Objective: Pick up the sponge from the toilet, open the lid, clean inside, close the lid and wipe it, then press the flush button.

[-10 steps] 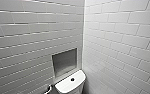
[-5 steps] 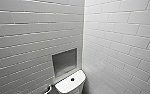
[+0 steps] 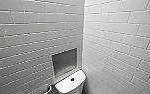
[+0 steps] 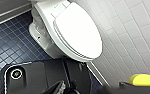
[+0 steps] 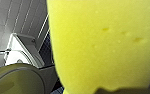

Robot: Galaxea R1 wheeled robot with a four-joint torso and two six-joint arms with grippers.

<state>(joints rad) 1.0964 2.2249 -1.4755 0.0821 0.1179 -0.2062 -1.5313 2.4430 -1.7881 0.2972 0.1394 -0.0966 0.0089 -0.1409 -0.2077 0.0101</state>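
The white toilet stands on dark blue floor tiles against a white tiled wall, with its lid down. My left gripper hangs open and empty in front of the bowl, above the floor. The yellow sponge sits very close in the right wrist view, with my right gripper shut on it. It also peeks in as a yellow lump beside the bowl in the left wrist view. In the head view the tank cover carries the small dark flush button.
Grey-white tiled walls meet in a corner behind the tank, with a square niche just above it. A hose or pipe curls beside the tank. The side wall runs close along the bowl; blue floor lies on the other side.
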